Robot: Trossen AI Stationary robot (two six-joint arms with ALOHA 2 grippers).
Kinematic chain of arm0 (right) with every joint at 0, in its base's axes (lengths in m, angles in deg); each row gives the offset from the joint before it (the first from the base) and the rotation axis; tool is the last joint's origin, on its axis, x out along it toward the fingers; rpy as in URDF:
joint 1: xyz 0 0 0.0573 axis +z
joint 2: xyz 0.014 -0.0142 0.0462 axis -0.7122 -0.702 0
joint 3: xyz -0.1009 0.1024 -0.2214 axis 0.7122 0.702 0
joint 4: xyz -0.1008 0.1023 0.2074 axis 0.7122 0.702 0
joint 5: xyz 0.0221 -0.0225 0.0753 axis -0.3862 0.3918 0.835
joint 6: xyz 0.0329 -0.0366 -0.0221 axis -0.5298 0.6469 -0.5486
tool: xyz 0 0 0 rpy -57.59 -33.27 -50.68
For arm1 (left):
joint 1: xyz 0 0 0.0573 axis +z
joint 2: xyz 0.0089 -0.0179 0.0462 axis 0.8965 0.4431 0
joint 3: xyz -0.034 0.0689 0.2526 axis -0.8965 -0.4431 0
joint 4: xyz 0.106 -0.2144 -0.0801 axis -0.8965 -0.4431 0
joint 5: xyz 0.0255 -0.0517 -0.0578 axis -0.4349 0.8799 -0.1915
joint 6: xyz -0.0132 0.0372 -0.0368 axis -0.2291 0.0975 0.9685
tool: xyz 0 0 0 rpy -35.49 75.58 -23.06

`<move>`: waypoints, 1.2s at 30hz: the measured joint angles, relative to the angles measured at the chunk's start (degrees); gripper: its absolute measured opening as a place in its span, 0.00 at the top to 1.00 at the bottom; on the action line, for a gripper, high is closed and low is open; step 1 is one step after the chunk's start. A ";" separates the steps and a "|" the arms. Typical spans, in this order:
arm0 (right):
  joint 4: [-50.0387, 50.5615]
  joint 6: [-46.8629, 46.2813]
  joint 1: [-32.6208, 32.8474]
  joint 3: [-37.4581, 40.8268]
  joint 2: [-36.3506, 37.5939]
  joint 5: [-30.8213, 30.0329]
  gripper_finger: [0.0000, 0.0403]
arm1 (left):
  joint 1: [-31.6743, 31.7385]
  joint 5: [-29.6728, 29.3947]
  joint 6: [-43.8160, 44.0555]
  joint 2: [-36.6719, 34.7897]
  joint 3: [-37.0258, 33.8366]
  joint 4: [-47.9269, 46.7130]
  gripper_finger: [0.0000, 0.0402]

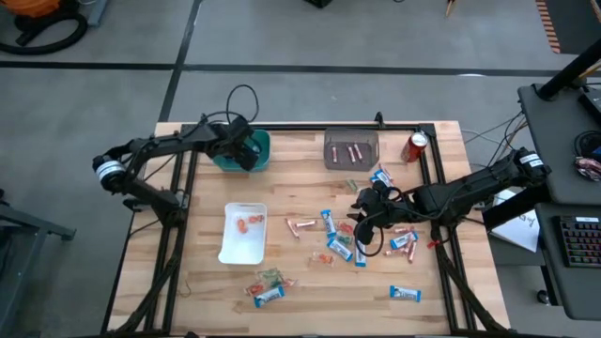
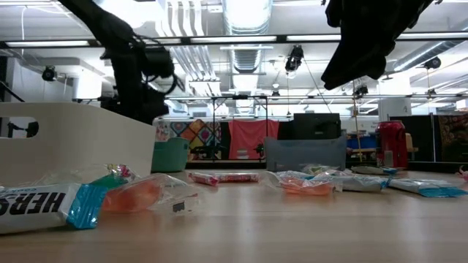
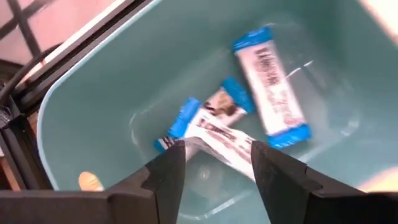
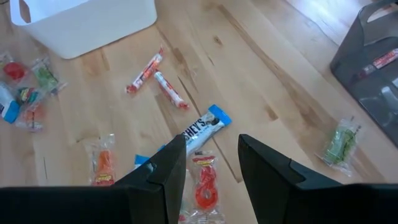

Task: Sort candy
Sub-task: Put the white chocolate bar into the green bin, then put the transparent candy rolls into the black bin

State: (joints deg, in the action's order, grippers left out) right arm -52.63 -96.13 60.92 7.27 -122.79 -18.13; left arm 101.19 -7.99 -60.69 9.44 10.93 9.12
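Observation:
My left gripper (image 1: 246, 150) hangs open over the teal bin (image 1: 225, 158) at the far left, fingers pointing down into it. In the bin (image 3: 124, 68) lie three blue-and-white bars (image 3: 270, 87); one blurred bar (image 3: 217, 140) shows between my fingertips (image 3: 214, 168), lower down. My right gripper (image 1: 368, 202) stands open above the loose candy (image 1: 340, 246) on the table's right half, with nothing between its fingers (image 4: 211, 158). Under it are a blue-and-white bar (image 4: 202, 130), a red piece (image 4: 204, 186) and two pink sticks (image 4: 169, 90).
A white bin (image 1: 231, 252) holding orange pieces stands at the middle left. A grey bin (image 1: 331, 141) with pink sticks is at the far edge, a red can (image 1: 416, 145) to its right. More candy lies near the front edge (image 1: 268, 286).

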 joint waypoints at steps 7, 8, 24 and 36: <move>0.04 -2.63 0.00 0.00 0.00 0.04 0.65 | -8.73 -0.13 0.20 -9.21 0.00 -0.19 0.58; 0.04 -3.32 0.00 0.00 0.00 0.04 0.65 | -10.43 -0.16 0.68 -10.57 0.00 0.01 0.58; 6.68 -10.11 -0.02 0.00 0.00 10.43 0.66 | -43.01 -10.99 4.30 -19.21 -0.21 8.95 0.58; 27.40 -17.14 -0.03 0.00 0.00 18.50 0.67 | -51.82 -15.80 6.77 -18.52 0.00 11.01 0.58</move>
State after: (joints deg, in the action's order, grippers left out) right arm -25.23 -113.27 60.88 7.27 -122.79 0.36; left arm 49.37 -23.79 -53.91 -9.07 10.93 20.13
